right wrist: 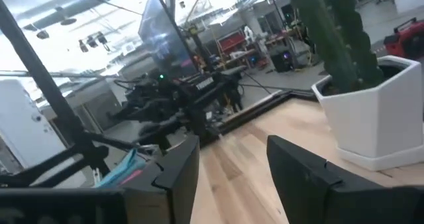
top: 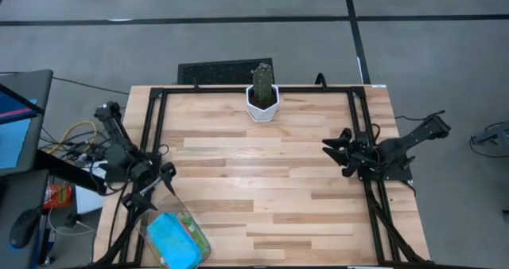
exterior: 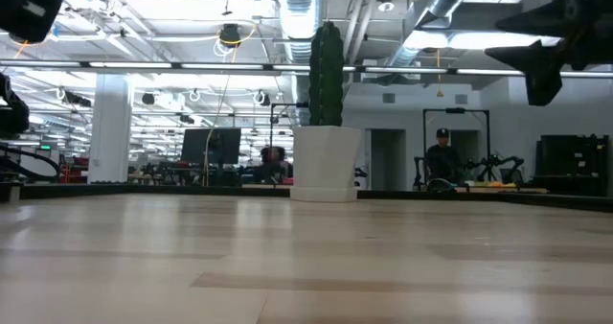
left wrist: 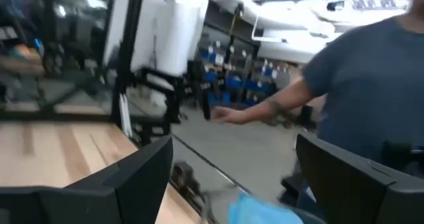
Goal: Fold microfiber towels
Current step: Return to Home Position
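The towels lie in the bin, blue on top, just beside the left gripper; it and the right gripper have fingers spread, holding nothing. Pull back slowly, I think; don't bump the bin.

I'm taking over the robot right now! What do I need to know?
Left gripper: open, empty, beside the clear bin at the table's left edge.
Right gripper: open, empty, at the right edge.
Towels: blue towel on top in the bin; none seen on the table.
Done: folding, it seems.
Left: probably just parking both arms. A person stands nearby.
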Controlling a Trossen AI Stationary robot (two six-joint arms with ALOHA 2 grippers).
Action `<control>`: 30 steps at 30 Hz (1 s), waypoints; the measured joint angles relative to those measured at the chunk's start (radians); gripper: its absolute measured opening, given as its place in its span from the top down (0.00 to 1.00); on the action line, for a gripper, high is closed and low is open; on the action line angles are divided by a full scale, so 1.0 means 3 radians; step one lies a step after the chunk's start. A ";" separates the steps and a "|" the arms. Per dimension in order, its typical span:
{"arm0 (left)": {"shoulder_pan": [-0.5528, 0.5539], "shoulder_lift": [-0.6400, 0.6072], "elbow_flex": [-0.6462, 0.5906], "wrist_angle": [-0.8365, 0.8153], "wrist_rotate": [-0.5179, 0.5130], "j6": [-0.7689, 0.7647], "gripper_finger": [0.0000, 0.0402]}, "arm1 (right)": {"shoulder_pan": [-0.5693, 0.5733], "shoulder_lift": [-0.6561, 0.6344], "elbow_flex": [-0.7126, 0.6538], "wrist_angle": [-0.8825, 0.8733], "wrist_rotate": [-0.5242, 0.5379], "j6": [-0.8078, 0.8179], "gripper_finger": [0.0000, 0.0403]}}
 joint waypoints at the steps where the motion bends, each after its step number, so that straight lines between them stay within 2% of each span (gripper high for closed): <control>1: -0.0001 0.0000 0.0000 -0.0068 0.0022 -0.0085 0.22 | 0.0000 0.0000 0.0000 -0.0017 0.0000 0.0001 0.50; 7: -0.0001 0.0002 0.0000 -0.0540 0.0021 -0.0515 0.22 | 0.0000 0.0000 0.0000 -0.0076 -0.0001 0.0001 0.50; 30: -0.0001 0.0029 0.0024 -0.0595 0.0018 -0.0543 0.22 | 0.0000 0.0001 0.0000 -0.0076 -0.0004 0.0003 0.50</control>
